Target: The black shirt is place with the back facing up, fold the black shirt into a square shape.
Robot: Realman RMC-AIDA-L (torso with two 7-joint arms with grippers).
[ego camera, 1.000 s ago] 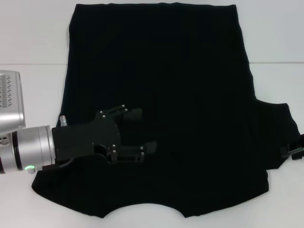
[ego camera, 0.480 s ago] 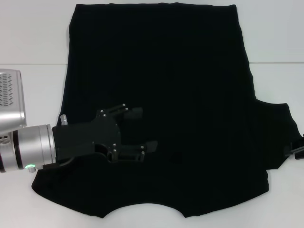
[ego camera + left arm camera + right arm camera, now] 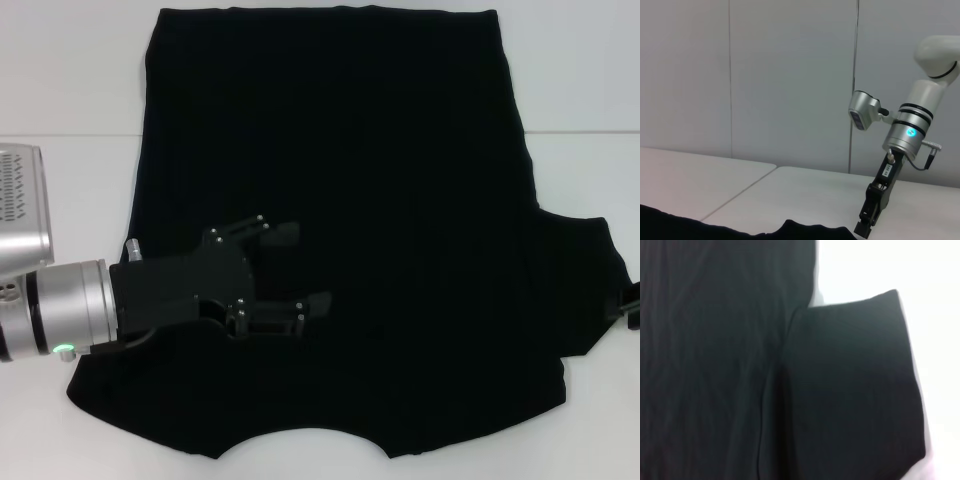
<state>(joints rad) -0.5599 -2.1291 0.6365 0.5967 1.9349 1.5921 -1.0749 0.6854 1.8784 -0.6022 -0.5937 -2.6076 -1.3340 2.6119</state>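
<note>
The black shirt (image 3: 380,200) lies flat on the white table (image 3: 70,80), neckline toward the near edge. Its right sleeve (image 3: 585,285) sticks out sideways; no sleeve sticks out on the left side. My left gripper (image 3: 298,270) hovers over the shirt's near left part, lying sideways with its fingers open and nothing between them. My right gripper (image 3: 630,306) barely shows at the right edge, just beyond the right sleeve's cuff. It also shows in the left wrist view (image 3: 867,224), pointing down beside the cloth. The right wrist view shows the sleeve (image 3: 855,385) and the shirt's body (image 3: 705,365).
A seam (image 3: 60,136) runs across the table under the shirt's far half. Bare white table (image 3: 875,265) lies on both sides of the shirt. A grey panelled wall (image 3: 790,75) stands behind the table.
My right gripper has drawn away to the right, almost out of the head view. My left gripper has stayed open and nearly still over the shirt.
</note>
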